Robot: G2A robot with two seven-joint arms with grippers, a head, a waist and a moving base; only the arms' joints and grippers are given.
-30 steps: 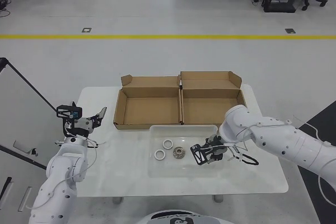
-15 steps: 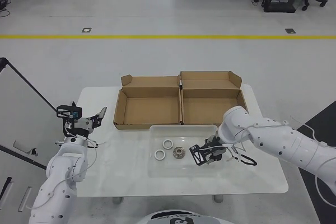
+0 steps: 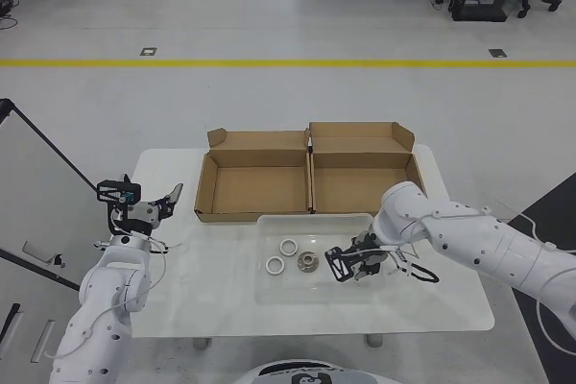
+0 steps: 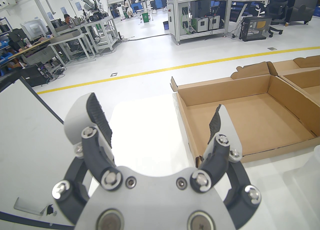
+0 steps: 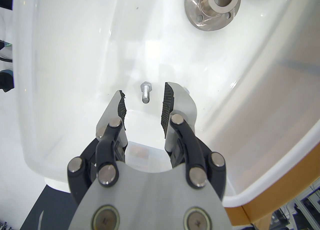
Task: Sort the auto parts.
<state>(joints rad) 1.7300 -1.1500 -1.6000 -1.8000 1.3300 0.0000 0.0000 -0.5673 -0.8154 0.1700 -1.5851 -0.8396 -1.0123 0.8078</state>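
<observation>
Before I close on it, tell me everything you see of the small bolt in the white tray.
The bolt is small and looks like silvery metal, with a hex head and a short threaded shank. It lies flat on the bare floor of the white tray, its head pointing away from the right claw and toward the flanged hub. The open claw's fingers straddle it, one on each side, neither touching. Only the tray touches it.

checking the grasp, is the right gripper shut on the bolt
No, the right gripper is open, and the bolt lies loose on the white tray between its jaws.
</observation>
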